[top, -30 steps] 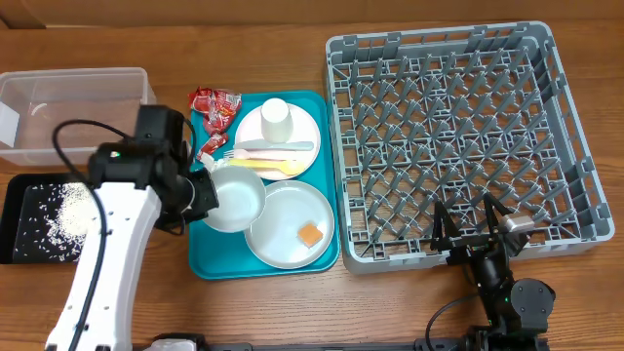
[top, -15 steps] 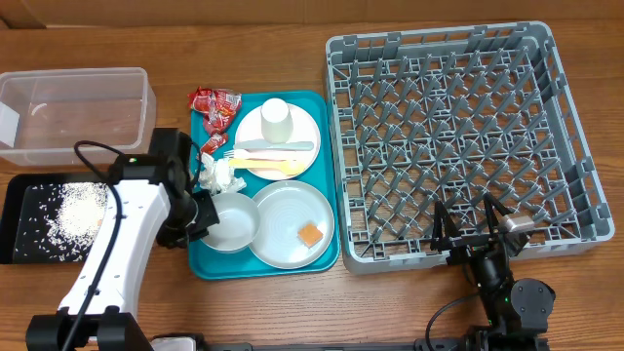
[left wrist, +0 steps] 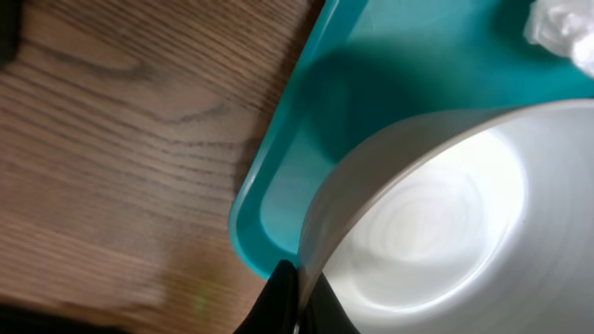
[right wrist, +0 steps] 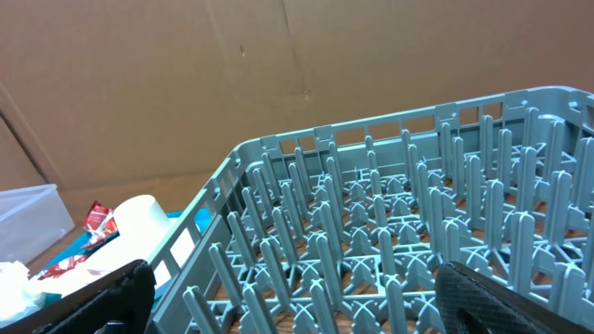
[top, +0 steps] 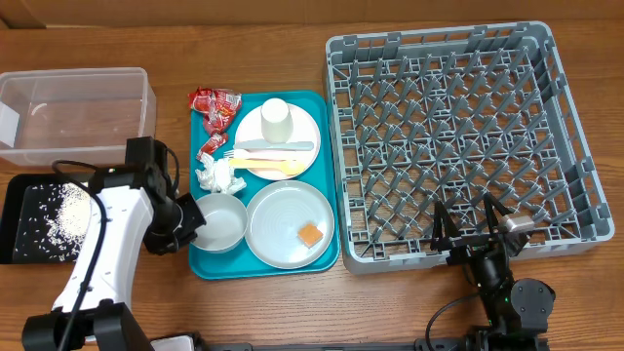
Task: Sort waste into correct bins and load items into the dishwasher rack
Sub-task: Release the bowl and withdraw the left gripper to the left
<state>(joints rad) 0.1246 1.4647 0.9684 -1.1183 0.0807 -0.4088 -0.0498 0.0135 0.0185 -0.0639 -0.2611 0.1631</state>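
My left gripper (top: pixel 196 216) is shut on the left rim of the small grey bowl (top: pixel 220 222), which is at the front left corner of the teal tray (top: pixel 327 175). In the left wrist view its fingertips (left wrist: pixel 295 301) pinch the bowl (left wrist: pixel 445 223) wall; the bowl looks empty. Beside it, the round grey plate (top: pixel 283 216) holds the orange food cube (top: pixel 310 234). The pale plate (top: pixel 297 132) carries the white cup (top: pixel 276 115) and cutlery (top: pixel 268 156). Red wrappers (top: pixel 216 103) and the napkin (top: pixel 217 176) lie at the tray's left. My right gripper (top: pixel 473 230) is open at the dishwasher rack's (top: pixel 458 146) front wall.
The clear tub (top: pixel 73 112) stands at the back left. In front of it the black tray (top: pixel 19 229) holds rice grains (top: pixel 66 210). A cardboard wall backs the table. The rack's pegs (right wrist: pixel 390 223) fill the right wrist view.
My left arm has swung toward the front left, lowering the bowl toward the tray and uncovering the napkin. The right arm has not moved.
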